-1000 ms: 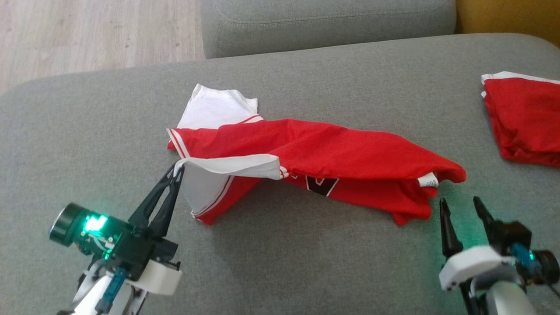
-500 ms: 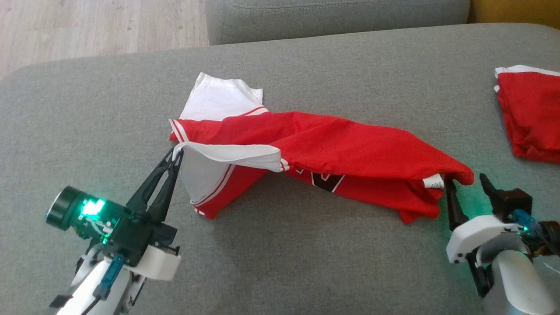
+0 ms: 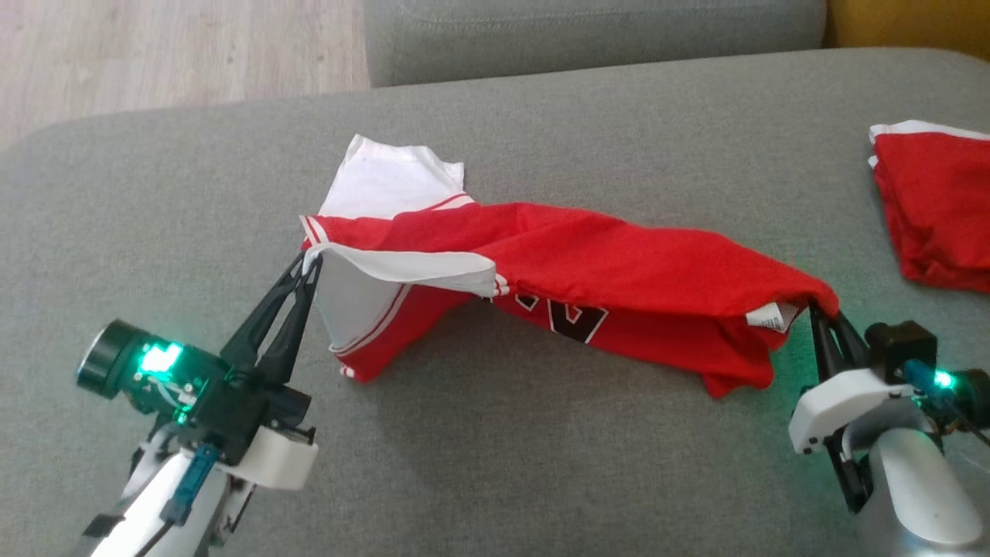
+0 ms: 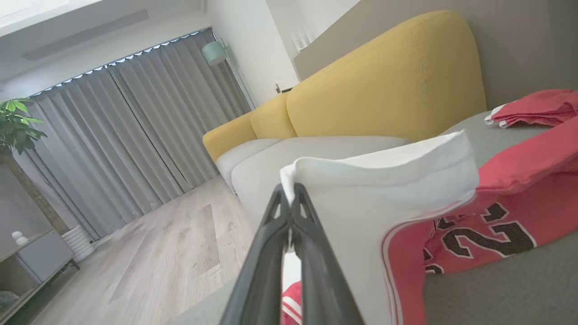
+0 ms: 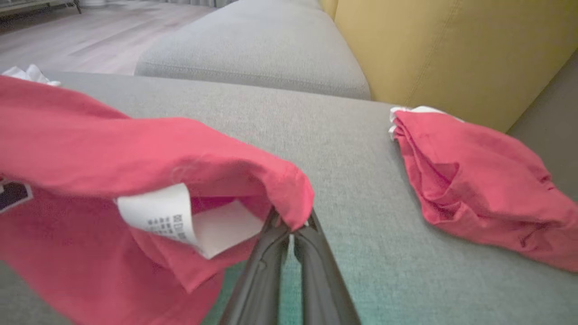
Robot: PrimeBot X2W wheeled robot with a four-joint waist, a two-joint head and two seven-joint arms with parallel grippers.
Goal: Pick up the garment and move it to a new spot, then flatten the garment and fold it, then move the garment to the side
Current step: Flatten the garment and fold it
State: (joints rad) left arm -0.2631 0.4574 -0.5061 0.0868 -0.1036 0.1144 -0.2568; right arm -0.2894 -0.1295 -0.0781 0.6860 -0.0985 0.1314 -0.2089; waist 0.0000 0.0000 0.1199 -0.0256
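At the right end of the garment (image 3: pixel 619 267) on the grey cushion (image 3: pixel 495 464), my right gripper (image 3: pixel 824 316) has just snapped shut on its red hem; my left gripper (image 3: pixel 311 263) pinches the white sleeve. Ready to lift!

The garment (image 3: pixel 619 263), a red jersey with white sleeves, is stretching across the middle of the frame, running from centre-left down toward the lower right, over the grey cushion (image 3: pixel 495 464). It is sagging in a long crumpled band, doubled over itself rather than spreading flat. One white sleeve (image 3: pixel 387 178) is lying flat at the upper left of the bundle. Another white, red-trimmed panel (image 3: pixel 387 267) is being held up at its corner by the left gripper (image 3: pixel 309 259). Black, white-edged numerals (image 3: pixel 576 319) are peeking out underneath, seemingly twos. At the right end, beside a white care label (image 3: pixel 764 317), the red hem is being pinched by the right gripper (image 3: pixel 814 308).
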